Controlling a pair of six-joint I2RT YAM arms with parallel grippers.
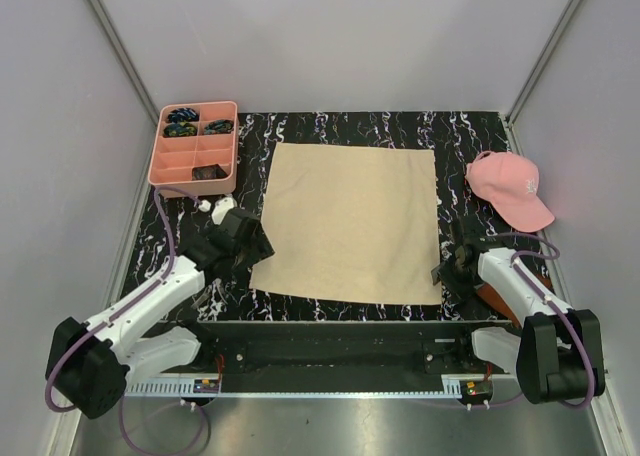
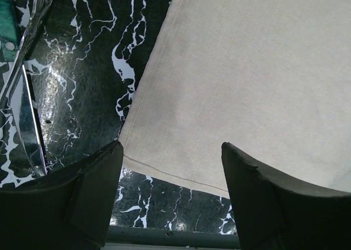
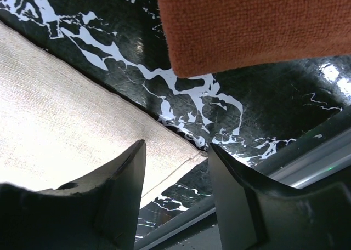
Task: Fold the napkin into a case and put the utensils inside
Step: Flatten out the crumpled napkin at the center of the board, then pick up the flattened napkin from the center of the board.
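Observation:
The beige napkin (image 1: 350,221) lies spread flat in the middle of the black marbled table. My left gripper (image 1: 250,244) is open and empty, hovering just above the napkin's near-left corner (image 2: 247,80); its jaws (image 2: 171,148) straddle the hemmed near edge. My right gripper (image 1: 452,266) is open and empty above the napkin's near-right corner (image 3: 66,113), with that corner between its fingertips (image 3: 176,146). Silvery utensils (image 2: 24,96) lie on the table left of the napkin, seen best in the left wrist view. In the top view my left arm partly hides them.
A pink compartment tray (image 1: 193,146) with small dark blue-green items stands at the back left. A pink cap (image 1: 510,188) lies at the right. A brown-orange suede-like square (image 3: 247,25) lies by the right arm. The table's front rail (image 1: 340,328) is close behind both grippers.

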